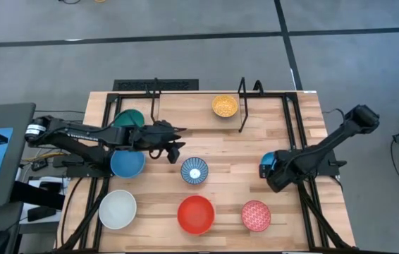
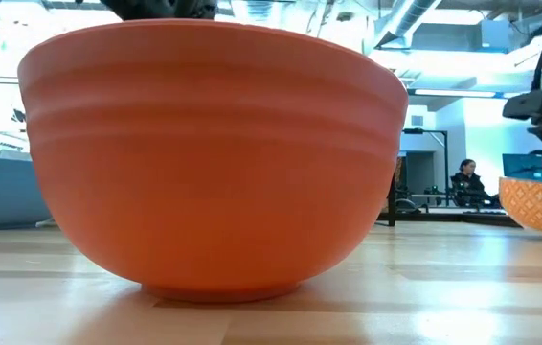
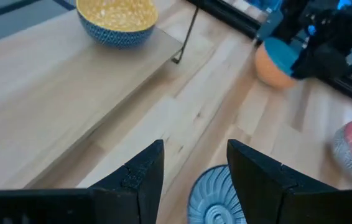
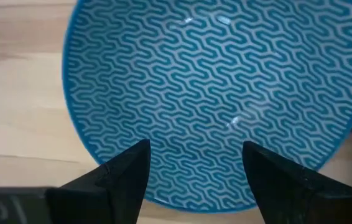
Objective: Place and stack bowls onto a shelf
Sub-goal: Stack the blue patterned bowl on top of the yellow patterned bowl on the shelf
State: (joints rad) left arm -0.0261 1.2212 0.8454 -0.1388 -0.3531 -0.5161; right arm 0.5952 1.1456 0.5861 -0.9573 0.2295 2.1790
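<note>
both sets of jaws are parted and grip nothing that i can see: my left gripper (image 1: 175,144) hangs over the middle of the bench (image 1: 221,169), its fingers (image 3: 142,171) spread above bare wood just beside the blue-and-white patterned bowl (image 1: 194,171), while my right gripper (image 1: 270,169) sits low at the right side with its fingers (image 4: 123,171) apart over the near rim of a blue patterned bowl (image 4: 213,99), not closed on it. from above, the bench carries the shelf (image 1: 185,109) along its far edge, a light plank inside thin black rods with two upright wire brackets (image 1: 242,106). the yellow bowl (image 1: 224,106) stands on that plank, just beside the right-hand bracket, and the green bowl (image 1: 130,117) lies at the plank's left end, partly under my left arm. a plain blue bowl (image 1: 127,163) sits on the bench under that same arm. along the near edge stand the white bowl (image 1: 118,209), the red bowl (image 1: 196,214) and the pink-red patterned bowl (image 1: 256,215), each apart from the next. in the low view the red bowl fills most of the picture, and a person (image 2: 465,182) is sitting far off in the room behind.
</note>
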